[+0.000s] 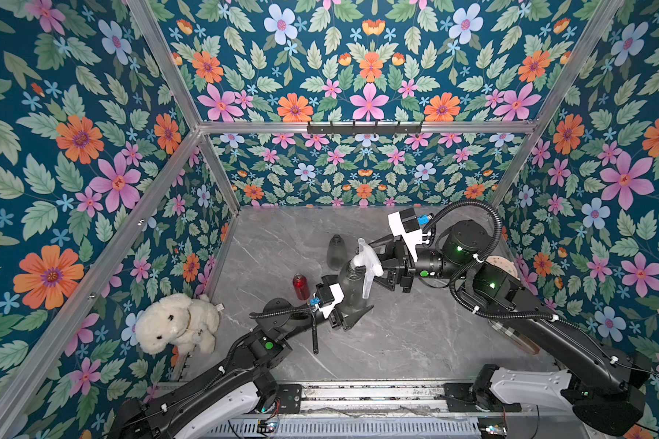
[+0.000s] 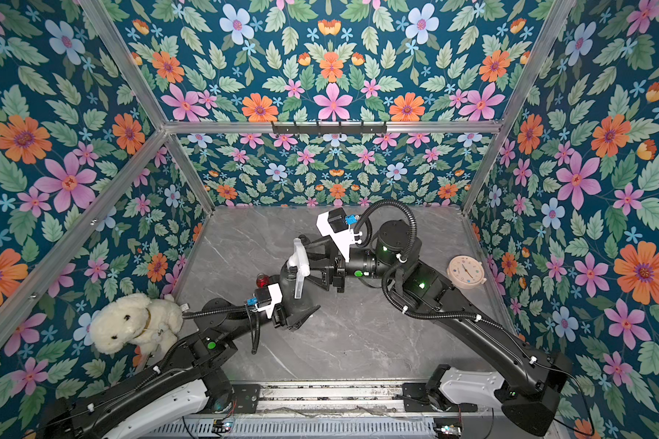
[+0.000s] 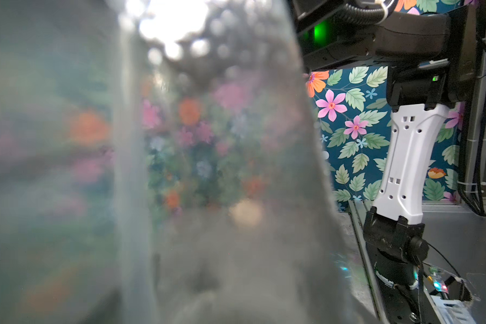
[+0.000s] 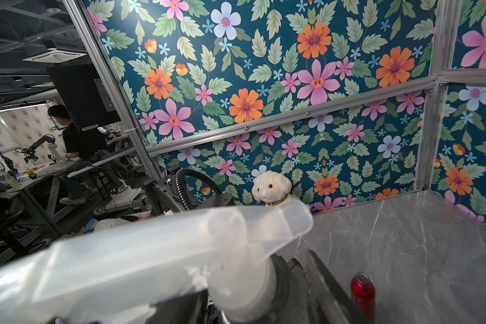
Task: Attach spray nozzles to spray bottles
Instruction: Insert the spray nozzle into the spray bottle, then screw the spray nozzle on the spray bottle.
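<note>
Whitish translucent spray nozzle (image 1: 366, 266) sits collar-down on the narrow neck of a smoky-grey cone bottle (image 1: 349, 286), its long flat trigger head lying across the top. That bottle is over the middle of the desk (image 1: 396, 342), a grey marbled slab. The left gripper (image 1: 349, 309) has it pinched low on the wide body, black jaws closed against the plastic. Its wrist view is mostly blurred grey plastic, with flowered wall and the other arm at the right.

On the other side, the right gripper (image 1: 377, 262) sits level with the nozzle, black jaws spread, one to each side of the head. Whether either touches it, can't tell. From the right wrist, the nozzle's milky shell fills the foreground, round collar below it.

Just behind, toward the back wall, a second grey cone bottle (image 1: 335, 252) stands upright with an open neck. Near the left gripper stands a small red bottle (image 1: 301, 286), shiny, cylindrical, upright. A fluffy cream teddy bear (image 1: 176, 323) slumps in the corner. A round pale clock (image 2: 466, 271) lies beside the right arm.
</note>
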